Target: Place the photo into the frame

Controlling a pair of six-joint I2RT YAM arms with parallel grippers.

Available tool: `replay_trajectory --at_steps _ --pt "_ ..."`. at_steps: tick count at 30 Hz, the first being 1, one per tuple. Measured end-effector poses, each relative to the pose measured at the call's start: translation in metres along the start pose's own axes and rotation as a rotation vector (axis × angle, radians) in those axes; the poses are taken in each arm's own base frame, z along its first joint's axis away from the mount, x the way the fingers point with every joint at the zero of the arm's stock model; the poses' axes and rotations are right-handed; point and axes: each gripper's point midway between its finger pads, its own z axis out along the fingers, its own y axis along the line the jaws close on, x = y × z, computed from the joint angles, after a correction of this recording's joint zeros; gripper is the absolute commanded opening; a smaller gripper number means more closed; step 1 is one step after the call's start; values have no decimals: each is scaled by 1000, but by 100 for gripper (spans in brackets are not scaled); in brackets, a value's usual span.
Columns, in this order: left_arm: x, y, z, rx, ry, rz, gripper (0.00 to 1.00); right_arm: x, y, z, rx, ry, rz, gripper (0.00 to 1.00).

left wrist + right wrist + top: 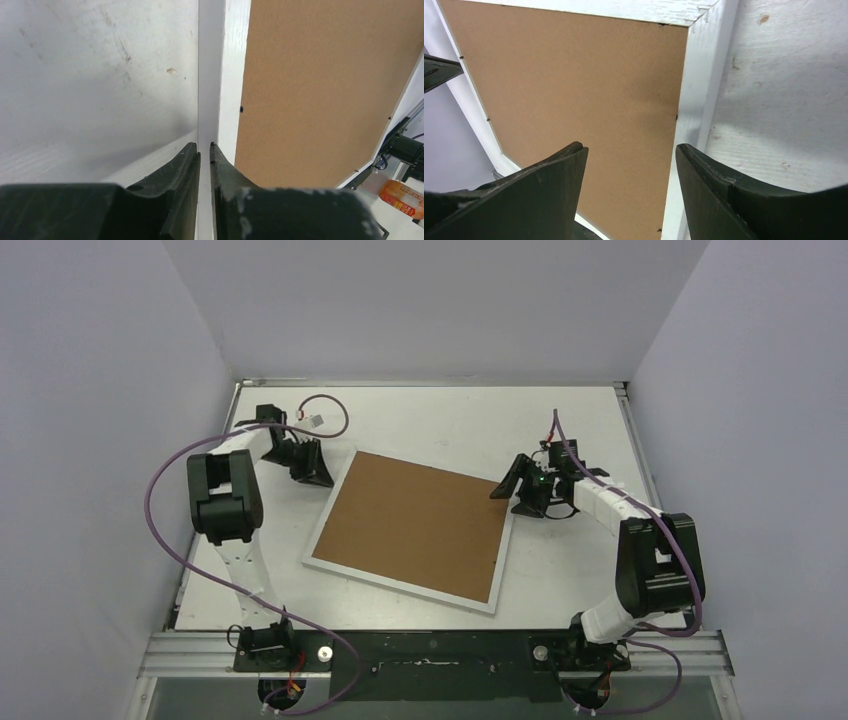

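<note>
Two arms flank the frame, which lies flat and skewed at the middle of the white table, its back up, with a brown board filling it inside the narrow white border. Whether the photo lies under that board cannot be told. The left gripper stands at the frame's 10 o'clock corner. In the wrist view its fingers are barely parted to a thin slit over the frame's outer edge, with nothing between them. The right gripper sits at 2 o'clock, its jaws spread wide and empty. One finger hangs over the board and the other over bare table, with the white border running between them. The broadest open strip of table lies at 12 o'clock, along the far edge. There is fair room at 3 and 9 o'clock, and least at 5 o'clock, where the frame's near corner comes close to the metal rail. The tabletop is scuffed and lightly stained. Plain pale walls close it in at 9, 12 and 3 o'clock.
</note>
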Motion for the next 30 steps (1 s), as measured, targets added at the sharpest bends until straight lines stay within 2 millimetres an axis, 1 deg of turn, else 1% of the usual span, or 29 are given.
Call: replay_trajectory --at_steps 5,9,13,19,24,30 --pt "-13 -4 4 4 -13 20 14 -5 -5 1 1 -6 15 65" --pt "-14 -9 7 23 -6 24 19 -8 -6 0 -3 -14 20 66" --pt "-13 -12 7 33 -1 23 18 -12 -8 0 -9 -20 27 65" --pt "-10 -10 8 25 4 25 12 -11 -12 7 -10 -7 34 65" --pt "-9 -10 10 30 4 23 8 -12 -14 9 -17 -12 38 65" --pt "-9 -10 10 33 0 23 5 -12 -15 9 -25 -15 44 64"
